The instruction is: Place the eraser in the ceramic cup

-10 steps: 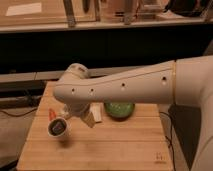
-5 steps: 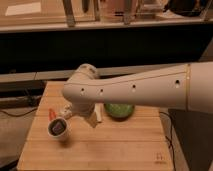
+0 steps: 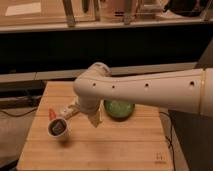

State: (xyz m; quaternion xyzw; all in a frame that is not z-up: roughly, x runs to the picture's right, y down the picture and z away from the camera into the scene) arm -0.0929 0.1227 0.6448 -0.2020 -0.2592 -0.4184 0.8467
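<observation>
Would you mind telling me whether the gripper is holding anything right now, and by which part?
It cannot be told: the gripper hangs above and to the right of the ceramic cup, hidden partly by the arm.

A small white ceramic cup [image 3: 58, 128] is sitting upright near the left edge of the wooden table [image 3: 125, 150], a dark eraser [image 3: 59, 126] lying inside its mouth, while the pincer [image 3: 64, 114] is hovering well above the table, to the right of the cup.

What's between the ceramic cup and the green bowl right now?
Camera view: the robot's forearm crosses between ceramic cup and green bowl, above the wooden table; the gripper is above and to the right of the cup.
</observation>
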